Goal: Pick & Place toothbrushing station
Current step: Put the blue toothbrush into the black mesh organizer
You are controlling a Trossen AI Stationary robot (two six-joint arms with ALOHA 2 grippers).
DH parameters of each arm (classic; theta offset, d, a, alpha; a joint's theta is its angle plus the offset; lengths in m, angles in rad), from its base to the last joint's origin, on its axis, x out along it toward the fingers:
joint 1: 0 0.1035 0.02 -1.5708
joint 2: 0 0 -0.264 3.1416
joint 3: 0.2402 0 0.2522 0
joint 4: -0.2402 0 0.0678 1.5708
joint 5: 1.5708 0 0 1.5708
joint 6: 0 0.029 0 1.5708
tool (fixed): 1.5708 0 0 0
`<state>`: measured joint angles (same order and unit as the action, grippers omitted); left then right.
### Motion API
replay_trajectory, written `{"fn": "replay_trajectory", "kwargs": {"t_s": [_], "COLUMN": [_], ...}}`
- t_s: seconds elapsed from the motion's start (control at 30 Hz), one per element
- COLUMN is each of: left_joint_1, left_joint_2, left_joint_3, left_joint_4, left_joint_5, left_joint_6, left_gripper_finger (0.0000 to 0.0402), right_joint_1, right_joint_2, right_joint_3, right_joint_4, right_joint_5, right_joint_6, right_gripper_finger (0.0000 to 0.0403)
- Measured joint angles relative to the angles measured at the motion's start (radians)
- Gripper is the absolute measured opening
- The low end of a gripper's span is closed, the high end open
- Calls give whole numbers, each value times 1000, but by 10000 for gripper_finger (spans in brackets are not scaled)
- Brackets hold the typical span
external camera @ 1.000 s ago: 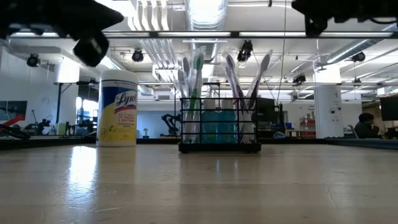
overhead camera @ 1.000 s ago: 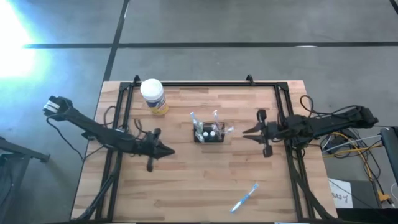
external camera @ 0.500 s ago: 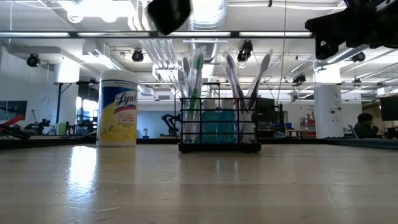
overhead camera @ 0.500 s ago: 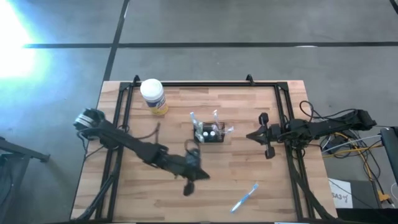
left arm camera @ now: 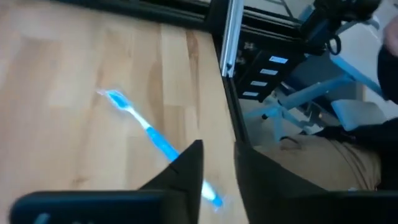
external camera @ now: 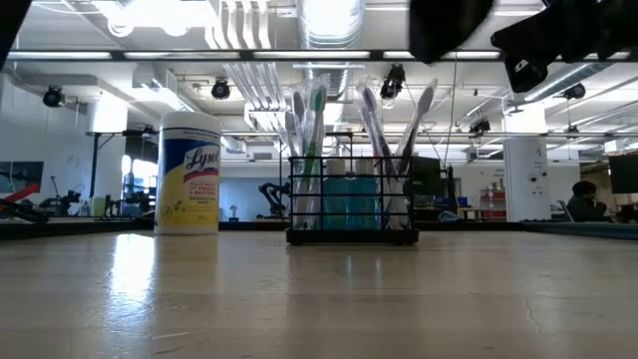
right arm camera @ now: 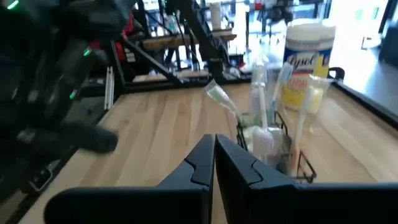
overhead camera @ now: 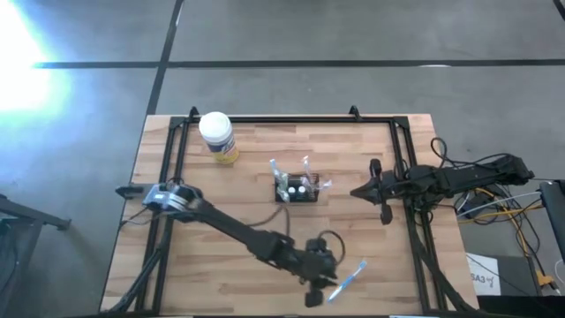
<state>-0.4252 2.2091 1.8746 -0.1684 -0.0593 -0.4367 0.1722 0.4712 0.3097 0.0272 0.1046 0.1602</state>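
Already several brushes stand in the station (overhead camera: 297,189); one toothbrush (overhead camera: 349,279) remains, left gripper (overhead camera: 323,287) above it, fingers slightly apart.

Toothbrushing station (overhead camera: 297,189) mid-table, wipes canister (overhead camera: 217,137) behind-left, loose toothbrush (overhead camera: 348,280) at front-right.
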Motion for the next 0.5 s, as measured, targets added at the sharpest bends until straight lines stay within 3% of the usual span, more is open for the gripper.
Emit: {"fn": "replay_trajectory", "kwargs": {"t_s": [0.2,0.37,0.5], "left_joint_1": [3,5,10], "left_joint_2": [202,378,401], "left_joint_3": [247,472,410], "left_joint_4": [-84,-189,-82], "left_joint_5": [2,3,25], "left_joint_6": [-128,-166,-212], "left_gripper_finger": [164,202,210], "right_joint_1": [0,0,0], "right_joint_2": [-3,-3,-6], "right_joint_3": [97,146,158], "right_joint_4": [-182,-249,-264], "right_joint_5": [-1,0,-1], "right_joint_6": [24,29,48], "right_gripper_finger": [13,13,13]}}
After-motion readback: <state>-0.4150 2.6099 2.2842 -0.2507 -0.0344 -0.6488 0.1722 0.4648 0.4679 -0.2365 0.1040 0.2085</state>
